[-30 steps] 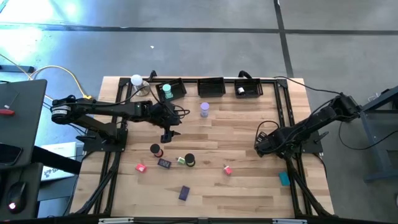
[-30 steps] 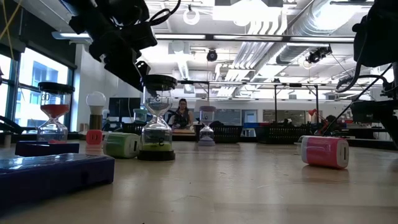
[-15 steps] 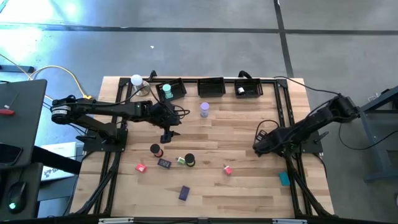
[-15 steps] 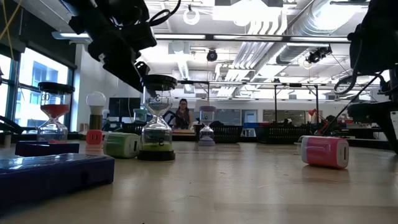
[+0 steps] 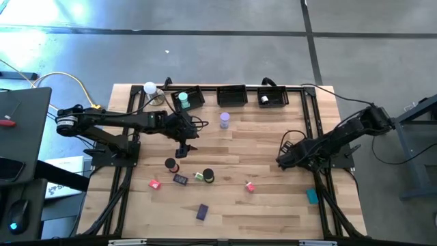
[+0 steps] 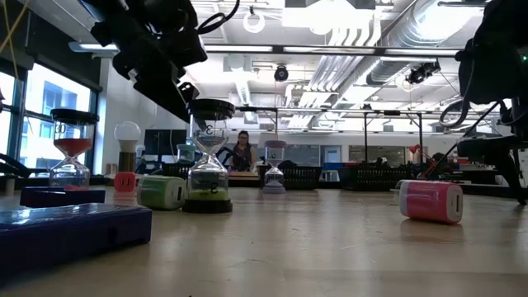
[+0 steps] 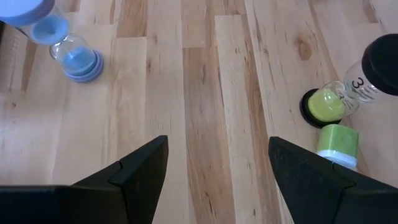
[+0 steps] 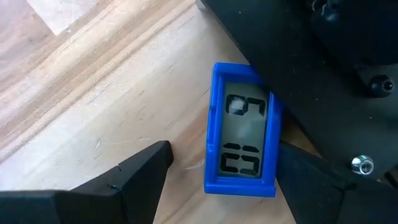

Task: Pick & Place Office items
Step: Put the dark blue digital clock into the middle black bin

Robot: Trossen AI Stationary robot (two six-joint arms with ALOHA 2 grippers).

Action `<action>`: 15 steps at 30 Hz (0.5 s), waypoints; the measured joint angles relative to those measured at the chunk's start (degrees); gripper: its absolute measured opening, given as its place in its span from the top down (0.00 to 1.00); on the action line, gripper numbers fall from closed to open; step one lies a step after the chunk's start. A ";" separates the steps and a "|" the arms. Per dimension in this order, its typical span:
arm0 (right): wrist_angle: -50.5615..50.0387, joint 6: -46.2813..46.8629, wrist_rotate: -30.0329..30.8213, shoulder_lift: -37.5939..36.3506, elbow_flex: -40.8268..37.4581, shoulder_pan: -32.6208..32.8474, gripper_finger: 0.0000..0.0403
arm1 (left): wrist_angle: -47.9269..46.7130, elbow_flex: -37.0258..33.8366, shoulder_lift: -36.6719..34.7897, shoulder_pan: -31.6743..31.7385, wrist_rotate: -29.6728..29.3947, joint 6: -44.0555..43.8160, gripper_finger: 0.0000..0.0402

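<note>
My left gripper (image 5: pixel 184 148) (image 7: pixel 217 143) hangs open above bare wood left of centre, nothing between its fingers. Ahead of it stand a lilac sand timer (image 7: pixel 69 45) (image 5: pixel 224 121), a green sand timer with a black cap (image 7: pixel 339 96) (image 6: pixel 209 177) and a green-and-white block (image 7: pixel 336 144). My right gripper (image 5: pixel 280 160) (image 8: pixel 224 150) is open low over the table's right side. A blue block with a grey number display (image 8: pixel 243 140) lies flat between its fingers, close to one finger. Pink blocks (image 5: pixel 155 184) (image 5: pixel 250 186), a purple block (image 5: pixel 202 212) and a teal block (image 5: pixel 312 196) lie on the wood. My right gripper stands over the blue display block from above, fingers pointing steeply down. The block's long side (image 8: pixel 273 146) is right beside one finger (image 8: pixel 305 177); I cannot tell whether they touch. The block lies flat on the table.
Three black trays (image 5: pixel 232 96) line the far edge; a teal timer (image 5: pixel 183 101) stands in the left one. A white ball on a metal base (image 5: pixel 149 88) is at the far left. A red sand timer (image 6: pixel 71 157) stands near the left. Free wood lies mid-table.
My right arm has leaned a little toward the table's left, and its gripper has stayed open. The items have kept their places.
</note>
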 joint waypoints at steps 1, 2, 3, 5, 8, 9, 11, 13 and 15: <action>-0.14 -0.35 1.26 0.02 0.00 0.02 0.32 | 0.00 0.00 0.00 0.00 0.00 0.02 0.33; -0.27 -0.86 2.89 0.06 -0.02 0.02 0.32 | 0.04 0.00 0.00 0.00 0.00 0.04 0.33; -0.29 -0.78 3.40 0.11 -0.02 -0.02 0.32 | 0.03 0.00 0.00 -0.02 0.00 0.04 0.33; -0.29 -0.74 3.53 0.13 -0.02 -0.46 0.32 | 0.04 0.00 0.00 0.00 -0.02 0.06 0.33; -0.23 -1.11 3.78 0.13 -0.07 -0.75 0.32 | 0.16 0.00 0.00 -0.01 -0.02 0.07 0.33; -0.23 -1.24 3.87 0.13 -0.09 -0.75 0.32 | 0.30 0.00 0.00 -0.01 -0.03 0.07 0.33; -0.17 -1.38 4.01 0.13 -0.11 -0.70 0.32 | 0.42 0.00 0.00 -0.02 -0.04 0.07 0.33; -0.11 -1.43 4.16 0.13 -0.13 -0.70 0.32 | 0.39 0.00 0.00 -0.02 -0.04 0.07 0.33; -0.02 -1.47 4.32 0.13 -0.17 -0.70 0.33 | 0.39 0.00 0.00 -0.02 -0.04 0.07 0.33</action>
